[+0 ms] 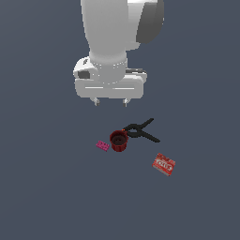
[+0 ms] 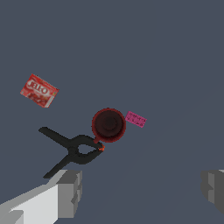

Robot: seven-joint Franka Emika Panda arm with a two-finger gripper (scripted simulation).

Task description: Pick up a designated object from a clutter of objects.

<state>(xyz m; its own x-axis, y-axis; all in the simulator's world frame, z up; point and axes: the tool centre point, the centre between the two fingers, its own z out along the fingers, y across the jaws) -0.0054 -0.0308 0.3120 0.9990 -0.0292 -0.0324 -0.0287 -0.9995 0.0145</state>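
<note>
Nothing is being held: the wide-open end effector (image 1: 110,101) is being positioned above; reaching the red box (image 1: 163,164) is being required.

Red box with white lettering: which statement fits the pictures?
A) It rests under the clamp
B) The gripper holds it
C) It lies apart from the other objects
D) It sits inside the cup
C: the red box lies alone on the floor, clear of the cup, the clamp and the open gripper above.

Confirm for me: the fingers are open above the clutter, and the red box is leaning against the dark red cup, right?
Not quite. The red box lies apart from the dark red cup, on its own, as the exterior view shows. The fingers are indeed open above the clutter.
</note>
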